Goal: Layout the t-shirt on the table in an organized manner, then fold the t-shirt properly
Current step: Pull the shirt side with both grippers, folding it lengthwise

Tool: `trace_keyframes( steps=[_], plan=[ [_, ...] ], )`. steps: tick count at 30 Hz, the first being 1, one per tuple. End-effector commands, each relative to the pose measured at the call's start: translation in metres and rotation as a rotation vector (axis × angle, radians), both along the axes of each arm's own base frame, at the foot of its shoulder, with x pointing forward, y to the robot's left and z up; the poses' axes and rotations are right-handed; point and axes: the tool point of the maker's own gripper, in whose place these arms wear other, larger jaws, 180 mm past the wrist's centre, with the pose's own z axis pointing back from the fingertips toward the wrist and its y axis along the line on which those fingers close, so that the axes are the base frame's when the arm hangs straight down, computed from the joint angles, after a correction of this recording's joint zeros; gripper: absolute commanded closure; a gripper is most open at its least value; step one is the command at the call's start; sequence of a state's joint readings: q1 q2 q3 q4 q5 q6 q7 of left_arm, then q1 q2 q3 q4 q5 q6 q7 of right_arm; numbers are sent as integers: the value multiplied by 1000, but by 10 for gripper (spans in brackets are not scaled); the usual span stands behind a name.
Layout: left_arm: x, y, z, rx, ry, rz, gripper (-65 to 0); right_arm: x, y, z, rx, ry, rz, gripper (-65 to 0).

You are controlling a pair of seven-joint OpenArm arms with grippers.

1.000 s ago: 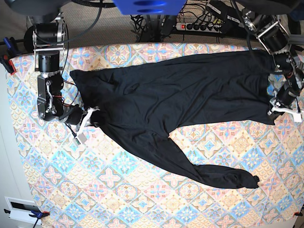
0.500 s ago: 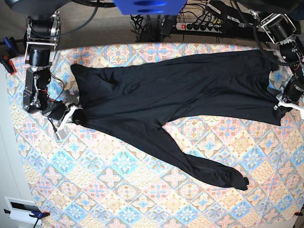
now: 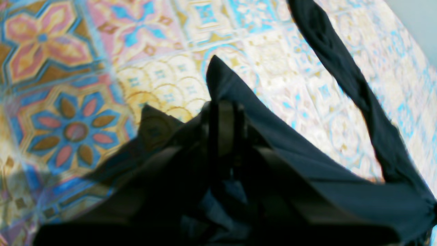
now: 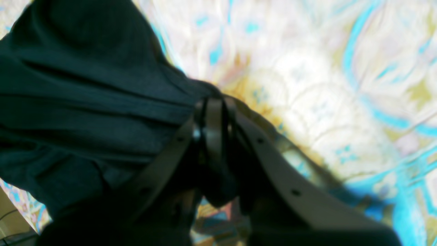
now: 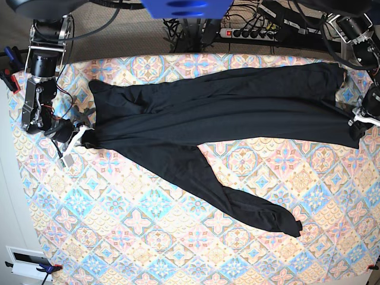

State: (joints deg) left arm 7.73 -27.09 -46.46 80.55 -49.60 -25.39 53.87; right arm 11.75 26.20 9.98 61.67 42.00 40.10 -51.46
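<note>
The black t-shirt [image 5: 225, 113] lies stretched across the far half of the table [image 5: 148, 237], pulled taut between both grippers. One long sleeve [image 5: 237, 196] trails diagonally toward the near right. My right gripper [image 5: 80, 135] is at the shirt's left end, shut on a bunched edge of fabric [image 4: 85, 102]; its fingertips [image 4: 213, 112] pinch the cloth just above the table [image 4: 324, 68]. At the table's right edge my left gripper [image 5: 359, 127] is shut on the other end. In the left wrist view this gripper [image 3: 222, 116] is wrapped in fabric [image 3: 307, 153], with the sleeve [image 3: 341, 68] beyond.
A power strip [image 5: 252, 32] and cables lie beyond the table's far edge. A clamp [image 5: 9, 77] grips the cloth at the far left edge. A white box [image 5: 27, 261] sits off the near left corner.
Both grippers have moved outward, away from each other, and the shirt body has pulled flatter and longer. The trailing sleeve has slid left with it.
</note>
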Motion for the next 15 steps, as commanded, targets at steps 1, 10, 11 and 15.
trace_keyframes(
  steps=[1,10,11,15],
  plan=[
    [0,9,16,43,-36,0,0,18,-13,25,-8,-78,-21,0],
    [-21,4,-3,10,-4,26,0,1,-11,8,-4,-37,-22,0],
    [-23,4,-4,13,-1,22,0,1,-11,8,-3,-39,-23,0],
    [-24,4,-5,15,4,21,0,-4,-11,4,-3,-26,-23,0]
  ],
)
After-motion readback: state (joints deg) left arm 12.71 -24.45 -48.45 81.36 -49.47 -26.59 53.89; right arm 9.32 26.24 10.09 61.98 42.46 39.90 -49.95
